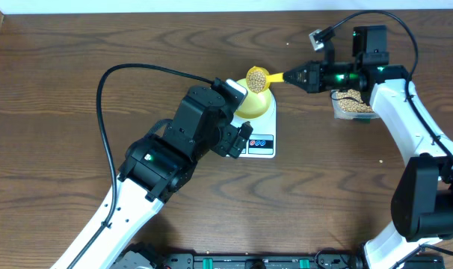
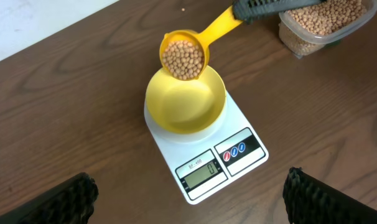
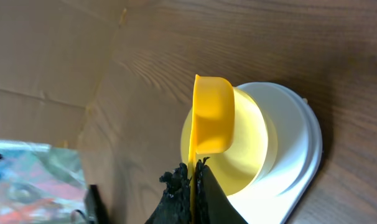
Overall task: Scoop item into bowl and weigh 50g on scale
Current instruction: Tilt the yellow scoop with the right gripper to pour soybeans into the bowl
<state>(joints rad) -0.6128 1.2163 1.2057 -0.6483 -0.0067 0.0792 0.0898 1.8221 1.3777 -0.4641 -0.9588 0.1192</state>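
Observation:
The white scale stands mid-table with the pale yellow bowl on its platform; the bowl looks empty and the display reads 0. My right gripper is shut on the handle of a yellow scoop full of tan beans, held over the bowl's far rim. My left gripper is open and empty, hovering high above the scale's left edge.
A clear plastic tub of beans stands right of the scale, under my right arm. My left arm covers the table left of the scale. A black cable loops at the left.

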